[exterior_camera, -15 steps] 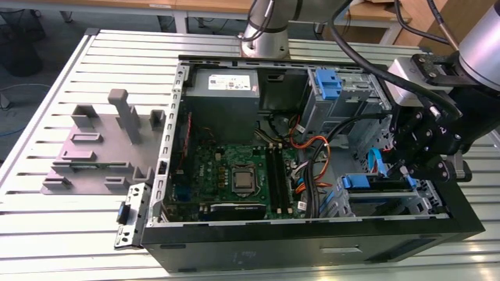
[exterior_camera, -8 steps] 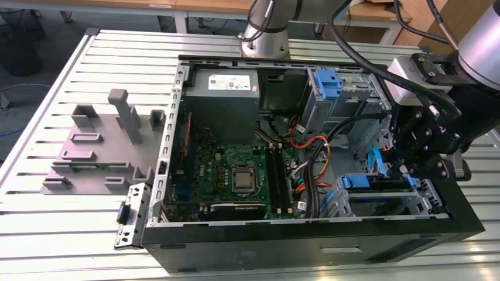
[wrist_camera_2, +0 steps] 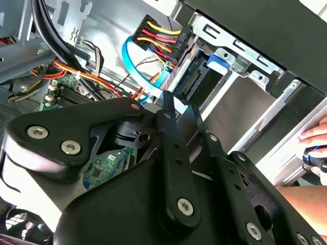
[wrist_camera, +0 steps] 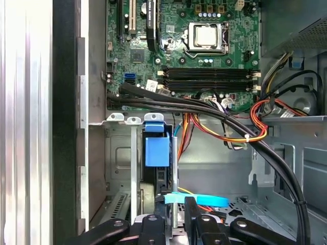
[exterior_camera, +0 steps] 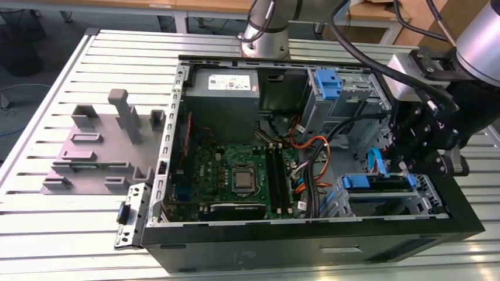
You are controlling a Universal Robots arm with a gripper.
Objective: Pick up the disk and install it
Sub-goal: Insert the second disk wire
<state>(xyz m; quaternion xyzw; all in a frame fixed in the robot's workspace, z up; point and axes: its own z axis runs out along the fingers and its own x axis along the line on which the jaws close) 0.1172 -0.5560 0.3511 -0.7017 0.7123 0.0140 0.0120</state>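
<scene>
Place: I take this for a robotics lab or test workshop.
Desk [exterior_camera: 47,234]: ribbed aluminium top of slotted metal bars, as I see on lab rigs.
Computer case [exterior_camera: 312,246]: lying open, circuit board [exterior_camera: 234,175] and loose cables bare.
Grey holder [exterior_camera: 93,152]: a made-up fixture of posts and slots beside the case.
Arm base [exterior_camera: 266,29]: bolted at the desk's far edge.
Background: wooden benches behind.

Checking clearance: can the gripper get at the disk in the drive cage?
Probably yes: the gripper sits right by the disk in its cage, though a blue cable crosses close by.
</scene>
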